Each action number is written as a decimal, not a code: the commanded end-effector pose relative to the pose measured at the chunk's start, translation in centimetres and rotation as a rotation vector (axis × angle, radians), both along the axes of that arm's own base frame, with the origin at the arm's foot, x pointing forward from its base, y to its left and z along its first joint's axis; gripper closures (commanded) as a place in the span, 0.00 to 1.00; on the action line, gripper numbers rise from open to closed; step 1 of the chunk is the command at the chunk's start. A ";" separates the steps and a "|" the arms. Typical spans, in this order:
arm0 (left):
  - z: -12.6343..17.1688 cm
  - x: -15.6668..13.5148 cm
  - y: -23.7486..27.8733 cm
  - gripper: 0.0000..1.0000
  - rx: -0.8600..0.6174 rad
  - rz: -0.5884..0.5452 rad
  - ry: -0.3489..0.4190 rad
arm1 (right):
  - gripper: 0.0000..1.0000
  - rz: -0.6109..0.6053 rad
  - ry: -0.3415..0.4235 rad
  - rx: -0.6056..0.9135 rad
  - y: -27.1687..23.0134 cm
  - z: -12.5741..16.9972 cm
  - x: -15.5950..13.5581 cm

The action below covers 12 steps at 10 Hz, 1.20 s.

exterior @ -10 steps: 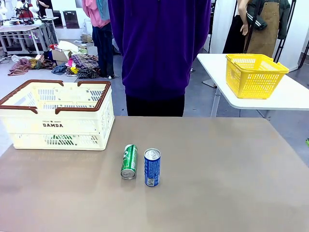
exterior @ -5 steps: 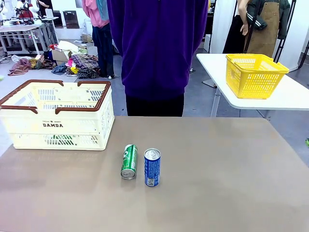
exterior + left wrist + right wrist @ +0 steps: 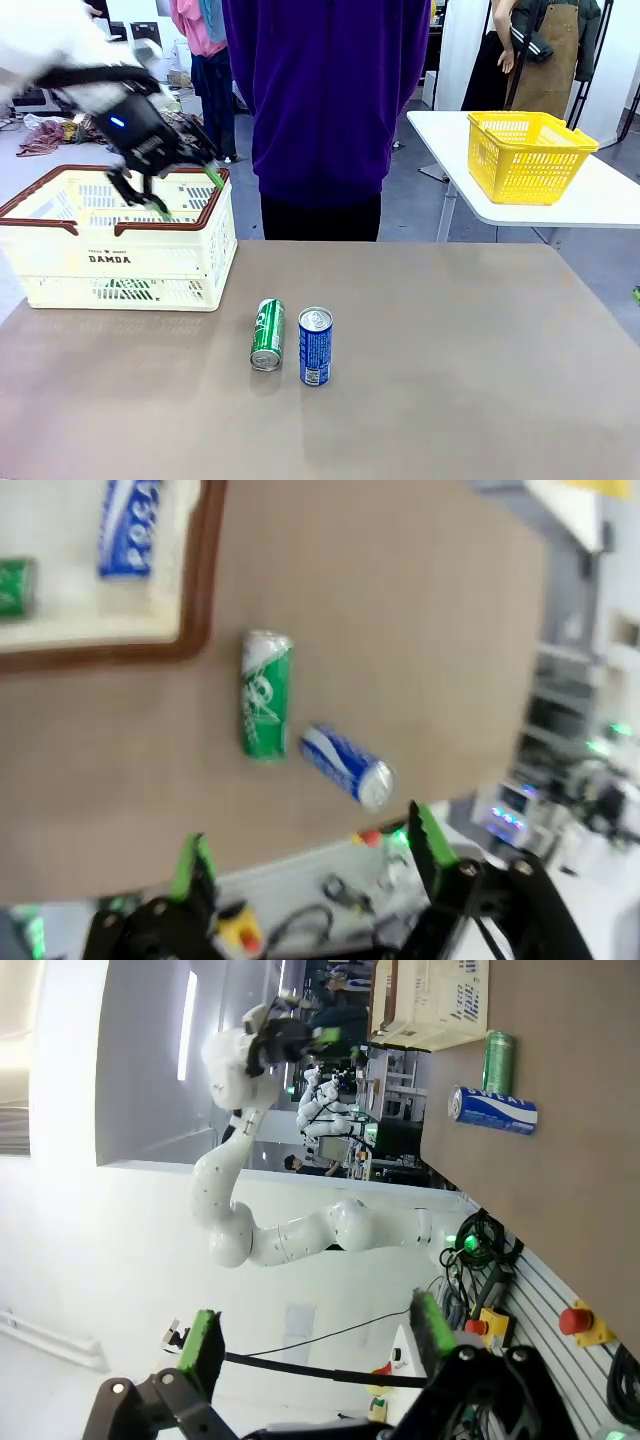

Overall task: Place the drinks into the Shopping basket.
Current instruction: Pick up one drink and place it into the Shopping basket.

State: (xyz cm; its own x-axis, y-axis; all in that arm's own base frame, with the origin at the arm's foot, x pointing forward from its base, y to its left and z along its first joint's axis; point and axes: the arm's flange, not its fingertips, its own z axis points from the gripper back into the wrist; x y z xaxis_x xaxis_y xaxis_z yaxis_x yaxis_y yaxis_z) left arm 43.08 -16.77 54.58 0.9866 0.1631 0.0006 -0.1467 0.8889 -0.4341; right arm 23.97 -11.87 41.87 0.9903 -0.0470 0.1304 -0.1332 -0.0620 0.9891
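Note:
A green can (image 3: 267,334) lies on its side on the brown table, with a blue can (image 3: 315,346) standing just to its right. The cream Shopping basket (image 3: 120,240) with the brown rim sits at the back left; a green can (image 3: 125,290) shows through its slats. My left gripper (image 3: 187,192) hovers open and empty over the basket's right rim. From the left wrist, the left gripper (image 3: 310,850) looks down on the green can (image 3: 265,695), the blue can (image 3: 347,765), and a blue can (image 3: 128,530) inside the basket. My right gripper (image 3: 318,1335) is open, far from the cans.
A person in a purple top (image 3: 330,100) stands at the table's far edge. A yellow basket (image 3: 528,155) sits on a white side table (image 3: 600,205) at the right. The brown table's right half is bare.
My left arm has swung into the front view and now hangs over the basket. The two cans on the table have not moved.

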 end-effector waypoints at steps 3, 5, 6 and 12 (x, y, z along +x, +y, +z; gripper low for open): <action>-5.5 2.1 -4.1 0.00 0.195 -0.058 -0.046 | 0.00 -0.007 -0.011 0.017 -0.2 0.2 0.2; -5.5 2.4 -3.6 0.00 0.158 -0.003 -0.011 | 0.00 -0.007 -0.011 0.017 -0.2 0.2 0.2; -5.5 2.4 -3.6 0.00 0.158 -0.003 -0.011 | 0.00 -0.007 -0.011 0.017 -0.2 0.2 0.2; -7.2 0.0 -8.3 0.00 0.179 -0.097 -0.080 | 0.00 -0.007 -0.011 0.017 -0.2 0.2 0.2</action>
State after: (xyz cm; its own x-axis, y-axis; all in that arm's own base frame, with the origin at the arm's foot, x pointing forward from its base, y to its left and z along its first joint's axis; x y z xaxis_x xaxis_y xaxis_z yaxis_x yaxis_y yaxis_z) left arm 44.06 -24.35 48.57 0.9949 0.0568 0.0831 -0.0308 0.9578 -0.2857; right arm 23.96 -11.90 41.85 0.9904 -0.0480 0.1296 -0.1324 -0.0623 0.9892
